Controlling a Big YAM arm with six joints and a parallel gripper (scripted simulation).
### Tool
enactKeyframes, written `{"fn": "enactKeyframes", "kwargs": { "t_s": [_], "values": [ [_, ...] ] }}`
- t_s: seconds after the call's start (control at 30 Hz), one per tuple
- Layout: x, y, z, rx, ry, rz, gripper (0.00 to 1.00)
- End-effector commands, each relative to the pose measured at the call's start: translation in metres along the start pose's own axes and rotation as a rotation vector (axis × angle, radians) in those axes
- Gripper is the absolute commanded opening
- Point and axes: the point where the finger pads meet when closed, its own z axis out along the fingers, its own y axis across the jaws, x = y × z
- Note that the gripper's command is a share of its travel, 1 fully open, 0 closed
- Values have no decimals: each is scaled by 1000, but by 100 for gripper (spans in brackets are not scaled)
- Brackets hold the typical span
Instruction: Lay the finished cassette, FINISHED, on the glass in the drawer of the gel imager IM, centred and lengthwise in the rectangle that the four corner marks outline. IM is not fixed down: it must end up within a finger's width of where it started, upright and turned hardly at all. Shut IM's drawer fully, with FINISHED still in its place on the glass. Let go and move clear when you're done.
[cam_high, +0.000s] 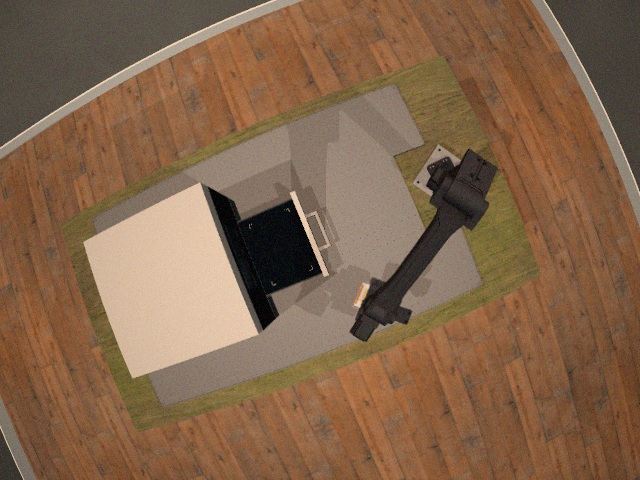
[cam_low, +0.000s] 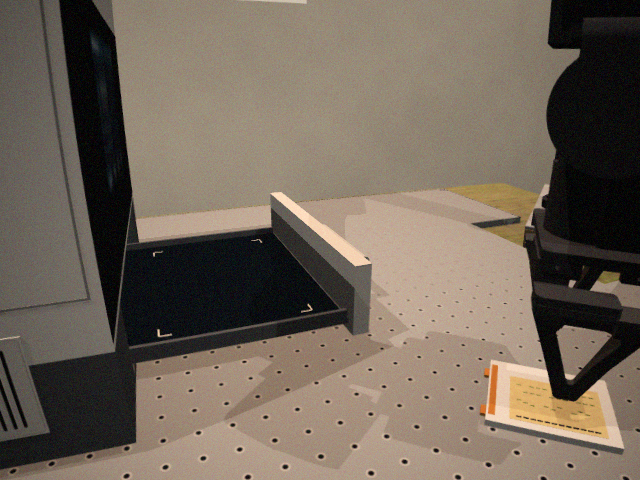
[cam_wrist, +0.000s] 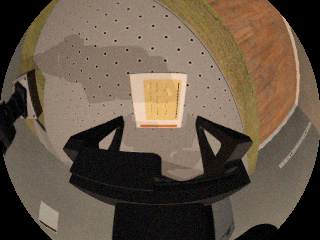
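Hovering over FINISHED (cam_low: 554, 404), gripper (cam_wrist: 159, 135) wide apart, holding nothing. FINISHED flat on surface (cam_low: 310, 403), at 4 o'clock from IM's open drawer (cam_low: 320, 242).

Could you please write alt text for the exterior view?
A black end effector, open, hangs just above a white gel cassette lying flat on the perforated bench. To its left, the gel imager has its drawer pulled out, dark glass bare between four corner marks.

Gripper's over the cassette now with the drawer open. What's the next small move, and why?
Probably lower a little further, then close. The gripper is wide open and empty above the cassette, which lies flat on the perforated board; the drawer glass sits bare between its corner marks.
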Motion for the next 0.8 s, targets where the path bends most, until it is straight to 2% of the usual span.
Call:
{"fn": "enactKeyframes", "kwargs": {
  "t_s": [0.0, 0.77],
  "values": [
    [-1, 1, 11, -3, -3, -9, 100],
    [1, 2, 39, -4, -2, -7, 100]
  ]
}}
